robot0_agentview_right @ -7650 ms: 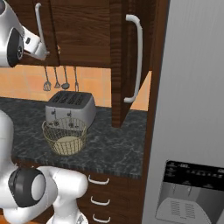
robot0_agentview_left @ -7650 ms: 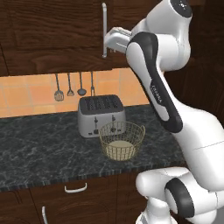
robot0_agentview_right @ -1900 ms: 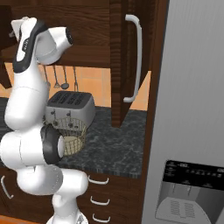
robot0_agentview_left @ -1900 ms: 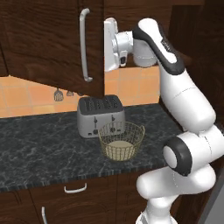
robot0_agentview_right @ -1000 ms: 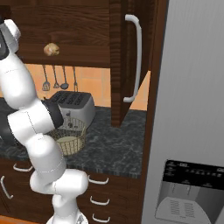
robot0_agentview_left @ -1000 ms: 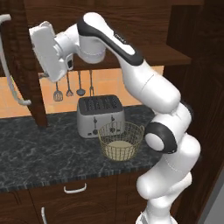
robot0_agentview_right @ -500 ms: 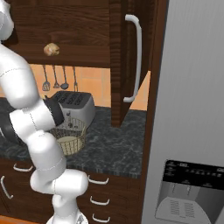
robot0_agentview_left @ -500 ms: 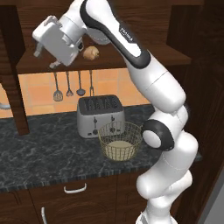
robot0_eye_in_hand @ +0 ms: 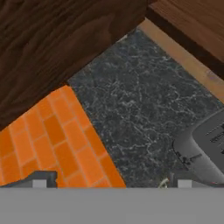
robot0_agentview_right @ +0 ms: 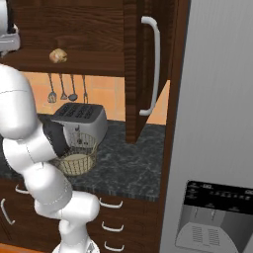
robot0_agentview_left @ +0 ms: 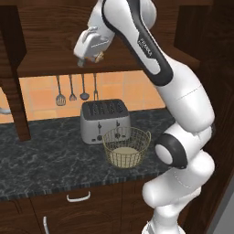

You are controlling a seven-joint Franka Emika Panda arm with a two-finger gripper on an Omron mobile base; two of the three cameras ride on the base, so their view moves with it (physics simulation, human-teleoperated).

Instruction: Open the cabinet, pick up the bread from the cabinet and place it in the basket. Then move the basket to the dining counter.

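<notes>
The cabinet (robot0_agentview_left: 55, 27) stands open, its left door (robot0_agentview_left: 13, 87) swung out edge-on and its right door (robot0_agentview_right: 136, 69) also open. The bread (robot0_agentview_right: 58, 55), a small tan roll, lies on the wooden shelf (robot0_agentview_left: 50, 68). In the left base view my gripper (robot0_agentview_left: 87, 59) hangs in front of the shelf, just left of the bread (robot0_agentview_left: 98, 57), which it partly hides. It is open and holds nothing; in the hand view the fingertips (robot0_eye_in_hand: 41, 179) stand far apart. The wire basket (robot0_agentview_left: 126, 146) sits empty on the black worktop, before the toaster. The dining counter is out of view.
A silver toaster (robot0_agentview_left: 104, 121) stands behind the basket on the black speckled worktop (robot0_agentview_left: 45, 160). Utensils (robot0_agentview_left: 71, 89) hang on the orange tiled wall. A grey fridge (robot0_agentview_right: 217, 123) rises at the right. Drawers (robot0_agentview_right: 111, 215) lie below the worktop.
The arm has swung to the right along the shelf, from near the left door to the bread. The left door has opened further.
</notes>
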